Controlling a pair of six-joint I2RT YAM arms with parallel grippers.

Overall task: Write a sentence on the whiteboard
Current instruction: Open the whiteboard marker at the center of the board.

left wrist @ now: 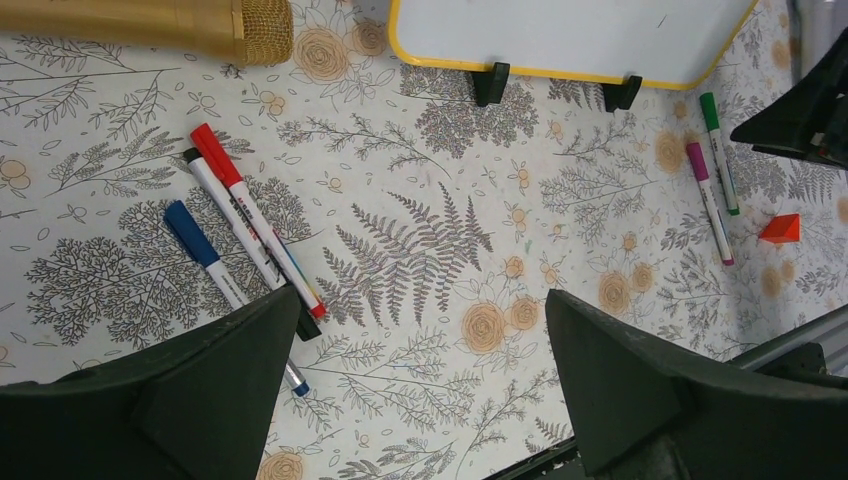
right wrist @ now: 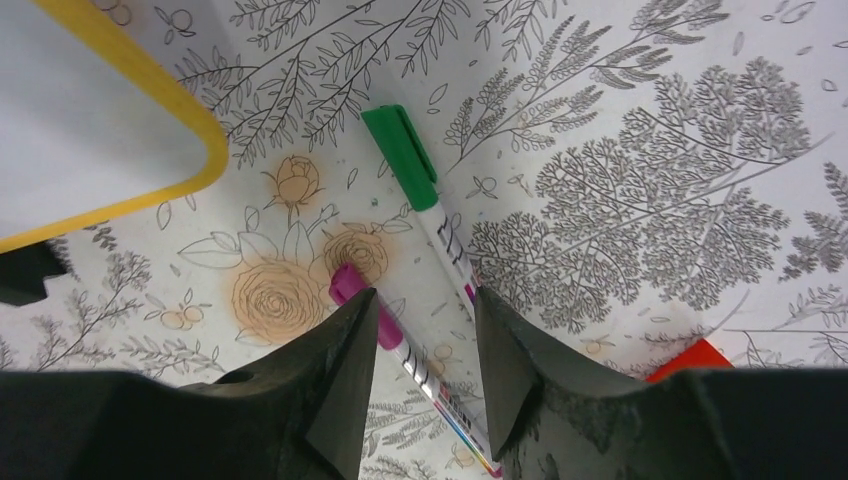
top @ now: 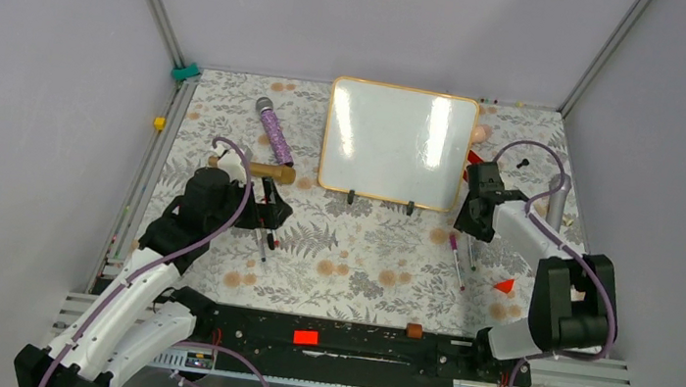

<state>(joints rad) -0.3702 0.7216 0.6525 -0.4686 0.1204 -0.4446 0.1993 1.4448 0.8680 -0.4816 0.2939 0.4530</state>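
The whiteboard point(top: 394, 146) has a glossy white face streaked with reflected light, set in a smooth frame. The table point(left wrist: 560, 200) wears a matt printed covering. The red marker point(left wrist: 217, 155) looks like smooth plastic. The gold microphone point(left wrist: 262, 28) has a shiny metallic mesh head. The left tool point(left wrist: 420, 320) has matt black plastic fingers point(left wrist: 640, 390).

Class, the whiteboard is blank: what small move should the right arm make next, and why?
Probably lower the right gripper and close on one marker: the whiteboard is blank, and that gripper's open jaws hover above the green marker and magenta marker, neither held.
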